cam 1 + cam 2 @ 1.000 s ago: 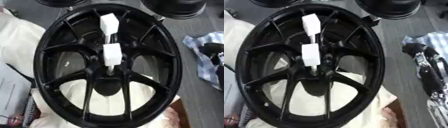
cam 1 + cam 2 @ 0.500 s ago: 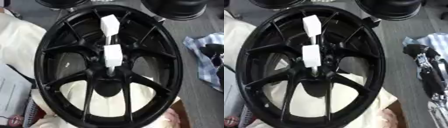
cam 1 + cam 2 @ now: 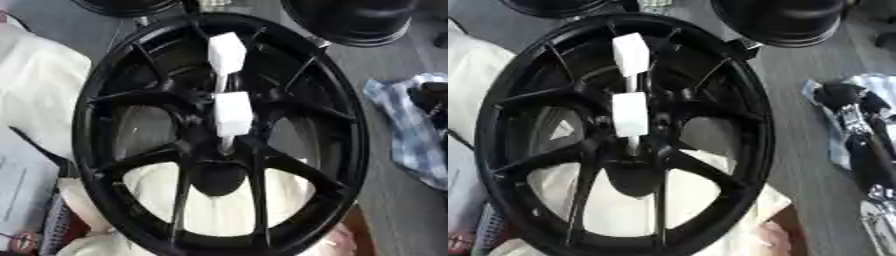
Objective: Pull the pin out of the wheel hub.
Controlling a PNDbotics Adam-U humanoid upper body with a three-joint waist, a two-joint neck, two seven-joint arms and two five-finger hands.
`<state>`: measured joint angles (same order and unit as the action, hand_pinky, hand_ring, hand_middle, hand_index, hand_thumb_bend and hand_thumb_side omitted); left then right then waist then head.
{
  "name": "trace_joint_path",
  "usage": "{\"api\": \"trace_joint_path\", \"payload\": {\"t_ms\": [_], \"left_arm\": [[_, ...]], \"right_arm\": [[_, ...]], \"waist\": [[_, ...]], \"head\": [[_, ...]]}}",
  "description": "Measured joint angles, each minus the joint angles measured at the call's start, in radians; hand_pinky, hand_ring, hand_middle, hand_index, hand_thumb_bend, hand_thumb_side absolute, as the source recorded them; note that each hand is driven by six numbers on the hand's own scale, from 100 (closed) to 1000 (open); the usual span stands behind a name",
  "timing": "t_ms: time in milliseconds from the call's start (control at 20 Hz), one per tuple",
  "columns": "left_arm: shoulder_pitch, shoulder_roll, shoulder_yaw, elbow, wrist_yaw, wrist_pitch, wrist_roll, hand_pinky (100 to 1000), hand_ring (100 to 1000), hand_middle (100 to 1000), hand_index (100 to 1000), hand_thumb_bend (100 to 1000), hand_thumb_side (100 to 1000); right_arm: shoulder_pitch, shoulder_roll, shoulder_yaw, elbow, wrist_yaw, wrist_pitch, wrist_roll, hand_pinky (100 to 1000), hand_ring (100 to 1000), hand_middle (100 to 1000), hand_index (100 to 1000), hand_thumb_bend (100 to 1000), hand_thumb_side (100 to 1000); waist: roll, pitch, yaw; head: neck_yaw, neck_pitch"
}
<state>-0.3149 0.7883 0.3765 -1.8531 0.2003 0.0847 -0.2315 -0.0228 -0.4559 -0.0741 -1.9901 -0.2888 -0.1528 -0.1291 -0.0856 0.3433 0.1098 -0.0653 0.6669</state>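
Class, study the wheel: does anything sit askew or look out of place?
Two white blocks on thin stems stand up from the black wheel near its hub, stark against it. The wheel itself lies tilted on pale cloth. The right hand waits beside it, on a checked cloth.

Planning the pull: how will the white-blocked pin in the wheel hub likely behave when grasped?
The pin will probably feel stiff and light: a thin stem carrying one white block. The upper block leans left of the lower one, so it may tilt or wobble. The boxy blocks should resist rolling. The right hand hangs beside the wheel.

Grey floor [image 3: 394, 210], white cloth [image 3: 39, 90], checked blue cloth [image 3: 411, 135]
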Motion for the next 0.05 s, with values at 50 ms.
{"api": "trace_joint_path", "payload": {"t_ms": [50], "left_arm": [[0.004,-0.023,0.000,-0.023,0.014,-0.007,0.015,703,703,682,834,100,716]], "right_arm": [[-0.004,-0.001,0.000,0.000,-0.004,-0.004,0.001,937,826,596,715,100,595]], "waist": [[-0.002,0.001,-0.004]], "head": [[0.006,-0.002]]}}
